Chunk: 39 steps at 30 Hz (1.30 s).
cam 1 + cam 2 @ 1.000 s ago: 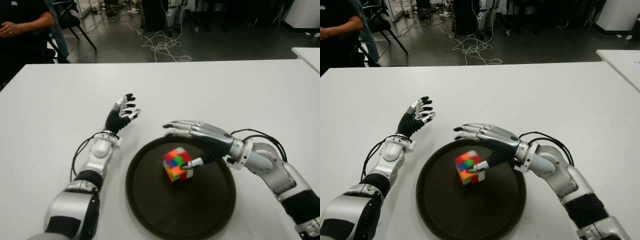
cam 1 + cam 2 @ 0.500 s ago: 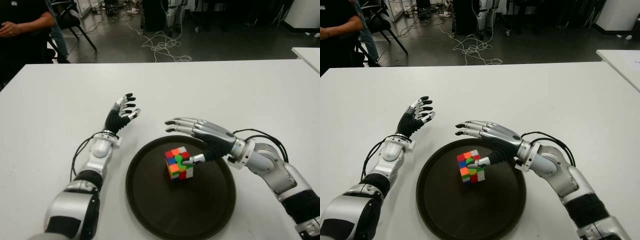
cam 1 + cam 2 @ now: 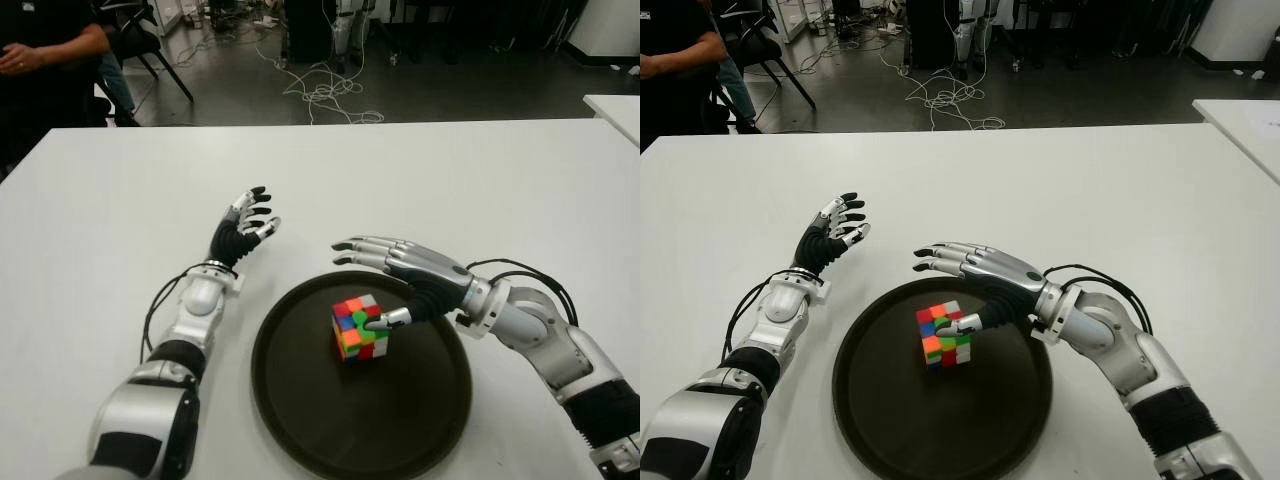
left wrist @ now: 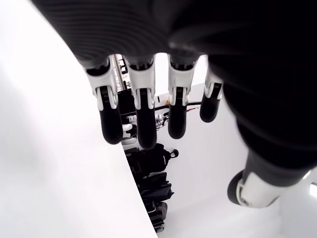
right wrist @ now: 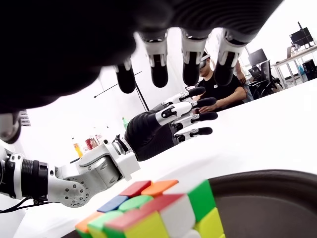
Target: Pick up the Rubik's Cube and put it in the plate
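The Rubik's Cube [image 3: 358, 328], tilted a second ago, now sits flat in the plate [image 3: 300, 400]; right robot hand [image 3: 395, 280] spread wide (thumb beside it), left robot hand [image 3: 245, 225] open, idle.

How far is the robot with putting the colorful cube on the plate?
Nearly finished. The Rubik's Cube already sits flat inside the plate. The right hand is spread open over it, with only the thumb tip at the cube's side. What's left is pulling that hand away. The left hand is open above the table, left of the plate, holding nothing.
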Available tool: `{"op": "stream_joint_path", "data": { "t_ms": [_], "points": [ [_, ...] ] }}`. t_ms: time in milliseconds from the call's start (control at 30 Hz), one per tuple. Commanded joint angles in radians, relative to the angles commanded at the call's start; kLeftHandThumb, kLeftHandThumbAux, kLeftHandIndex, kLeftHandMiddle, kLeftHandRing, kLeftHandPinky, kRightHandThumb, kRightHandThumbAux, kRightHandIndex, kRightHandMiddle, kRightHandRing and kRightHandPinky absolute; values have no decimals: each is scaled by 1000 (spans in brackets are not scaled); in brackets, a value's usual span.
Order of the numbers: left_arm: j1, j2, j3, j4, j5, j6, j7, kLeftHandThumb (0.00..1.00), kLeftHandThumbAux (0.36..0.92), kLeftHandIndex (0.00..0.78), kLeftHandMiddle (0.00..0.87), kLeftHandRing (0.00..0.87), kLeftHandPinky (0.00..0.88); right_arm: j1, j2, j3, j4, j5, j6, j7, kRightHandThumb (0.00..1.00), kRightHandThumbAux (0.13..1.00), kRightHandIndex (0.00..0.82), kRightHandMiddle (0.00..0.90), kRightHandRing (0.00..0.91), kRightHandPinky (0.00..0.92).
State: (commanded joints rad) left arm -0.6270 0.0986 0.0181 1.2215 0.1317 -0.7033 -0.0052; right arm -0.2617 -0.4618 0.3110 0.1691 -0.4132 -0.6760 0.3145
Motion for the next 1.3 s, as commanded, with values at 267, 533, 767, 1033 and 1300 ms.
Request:
{"op": "stream_joint_path", "data": {
  "t_ms": [267,533,767,1033,1300],
  "points": [
    [0,-1,0,-1,-1,4,4,115,649,147,203,217,243,-41,27,-62,46,18,-5,-89,136,261,0,0,0,0],
    [0,-2,1,-2,-3,16,1,115,647,154,209,226,249,-241,149,-233,487,21,-161,-552,72,379,0,0,0,17],
    [2,-1,-3,-7,1,14,3,123,648,152,203,227,255,-171,343,-437,419,652,232,-257,12,563,103,199,219,265],
    [6,-4,0,-12,-6,3,-11,131,666,154,204,228,263,-230,335,-431,550,455,81,-446,53,641,150,247,272,309],
    [13,-3,-5,-22,-2,-6,-9,130,677,156,209,232,265,-382,195,-466,932,382,54,-521,88,631,162,249,268,290]
  ]
}}
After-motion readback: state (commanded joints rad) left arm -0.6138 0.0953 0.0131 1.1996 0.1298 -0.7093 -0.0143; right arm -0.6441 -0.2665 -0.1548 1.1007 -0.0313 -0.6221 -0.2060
